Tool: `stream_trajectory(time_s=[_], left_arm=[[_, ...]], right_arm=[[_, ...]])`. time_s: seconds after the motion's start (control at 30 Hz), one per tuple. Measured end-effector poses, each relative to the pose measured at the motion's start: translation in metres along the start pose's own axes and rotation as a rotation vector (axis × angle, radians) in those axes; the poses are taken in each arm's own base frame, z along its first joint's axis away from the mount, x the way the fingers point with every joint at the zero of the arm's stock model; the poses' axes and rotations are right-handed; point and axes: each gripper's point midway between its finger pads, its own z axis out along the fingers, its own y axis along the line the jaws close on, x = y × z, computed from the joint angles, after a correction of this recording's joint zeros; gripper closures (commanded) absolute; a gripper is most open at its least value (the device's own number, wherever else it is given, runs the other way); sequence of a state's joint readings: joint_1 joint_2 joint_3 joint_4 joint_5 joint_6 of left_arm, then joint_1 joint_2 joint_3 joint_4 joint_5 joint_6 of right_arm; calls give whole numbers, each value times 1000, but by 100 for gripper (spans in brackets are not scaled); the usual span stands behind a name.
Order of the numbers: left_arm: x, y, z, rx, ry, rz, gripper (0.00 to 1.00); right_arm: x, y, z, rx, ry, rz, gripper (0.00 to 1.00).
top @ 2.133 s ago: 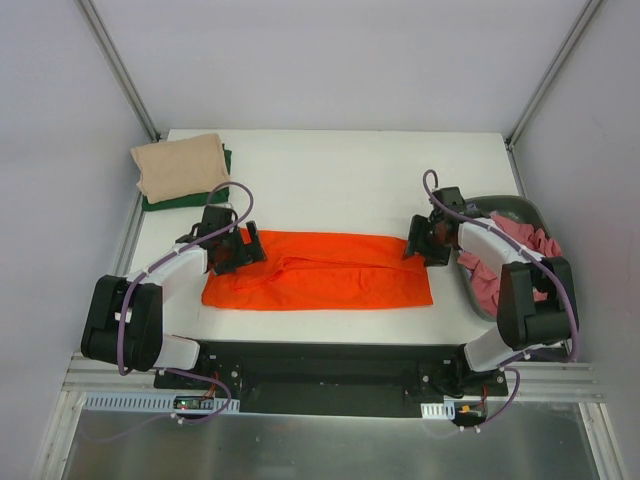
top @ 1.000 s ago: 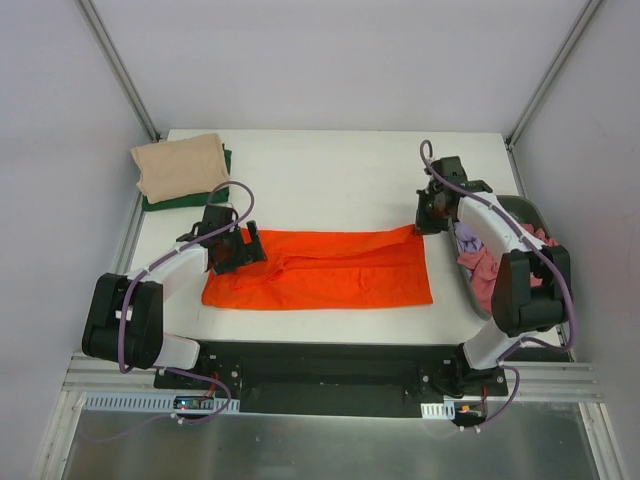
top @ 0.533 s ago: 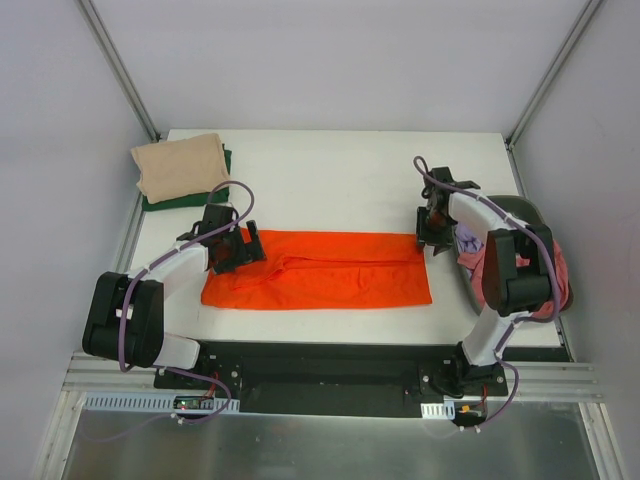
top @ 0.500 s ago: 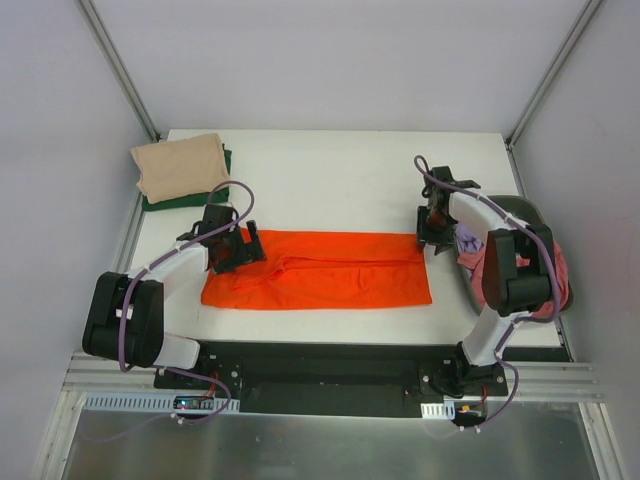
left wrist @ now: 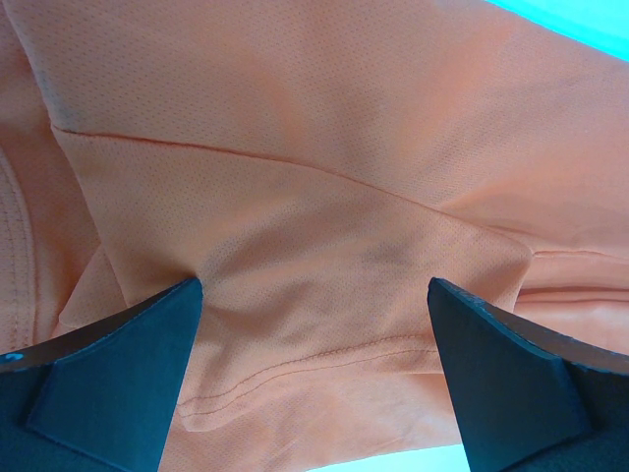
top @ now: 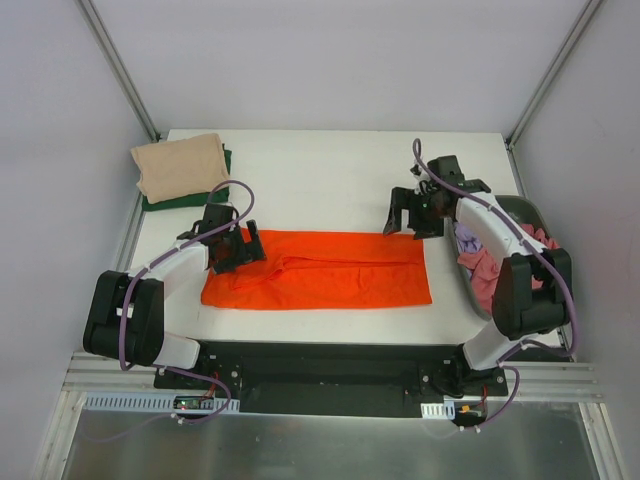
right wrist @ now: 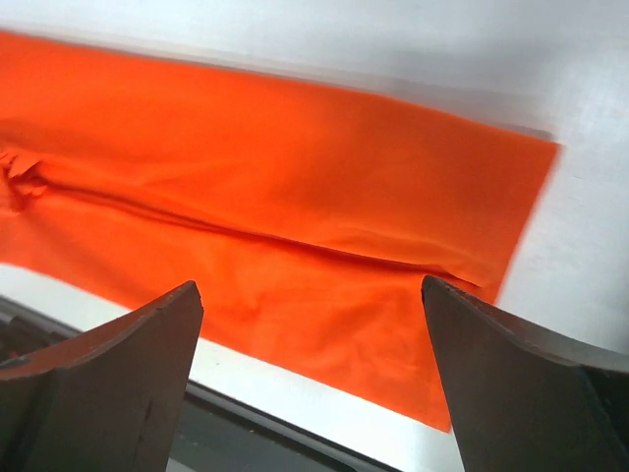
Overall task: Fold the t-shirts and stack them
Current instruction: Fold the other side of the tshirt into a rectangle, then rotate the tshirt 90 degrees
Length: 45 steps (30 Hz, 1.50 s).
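Observation:
The bright orange t-shirt point(top: 325, 270) lies folded into a long flat strip across the middle of the table; it also shows in the left wrist view point(left wrist: 324, 197) and the right wrist view point(right wrist: 275, 206). My left gripper point(top: 244, 248) is open, low over the shirt's far left corner, its jaws spread over the hem with nothing between them. My right gripper point(top: 400, 217) is open and empty, raised above the shirt's far right corner. A folded beige shirt point(top: 180, 166) rests on a folded dark green shirt point(top: 226, 160) at the far left. Dusty pink point(top: 490, 275) and lilac point(top: 466, 238) shirts sit in the basket.
The dark grey oval basket point(top: 515, 208) stands at the table's right edge beside the right arm. The black base rail point(top: 320, 362) runs along the near edge. White table point(top: 330, 180) shows behind the orange shirt.
My right gripper has swung from the shirt's far right corner up and left, and now hangs open above it. The left gripper and the orange shirt have stayed put.

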<state>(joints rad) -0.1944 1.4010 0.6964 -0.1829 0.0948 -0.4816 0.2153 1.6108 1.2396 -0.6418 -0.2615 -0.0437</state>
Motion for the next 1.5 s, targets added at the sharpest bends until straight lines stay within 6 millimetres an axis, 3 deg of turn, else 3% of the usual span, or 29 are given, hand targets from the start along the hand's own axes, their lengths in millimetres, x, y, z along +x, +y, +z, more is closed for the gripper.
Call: stream_trajectory(time_s=[0.13, 0.23, 0.3, 0.43, 0.6, 0.87, 1.0, 1.2, 1.37, 1.5], left_arm=[[0, 0, 0, -1, 2, 0, 1], [0, 0, 0, -1, 3, 0, 1], [0, 0, 0, -2, 2, 0, 1], [0, 0, 0, -2, 3, 0, 1], [-1, 0, 2, -4, 5, 0, 1], [-3, -1, 2, -3, 5, 1, 1], [-2, -2, 1, 2, 10, 3, 1], [-3, -6, 1, 12, 28, 5, 1], [-6, -10, 6, 17, 45, 0, 1], [-19, -24, 15, 51, 63, -8, 1]], right_arm=[[5, 27, 11, -103, 32, -36, 4], [13, 27, 31, -103, 82, -37, 4], [17, 18, 47, -85, 121, -8, 4], [21, -22, 68, -26, 175, 116, 4], [3, -51, 63, 35, 121, 170, 4], [-11, -70, 57, 102, 77, 134, 4], [-13, -57, 46, 61, 54, 107, 4], [-11, -10, 19, 15, -21, -26, 4], [13, 31, 38, -27, 26, -131, 4], [45, 35, 64, -18, 121, -126, 4]])
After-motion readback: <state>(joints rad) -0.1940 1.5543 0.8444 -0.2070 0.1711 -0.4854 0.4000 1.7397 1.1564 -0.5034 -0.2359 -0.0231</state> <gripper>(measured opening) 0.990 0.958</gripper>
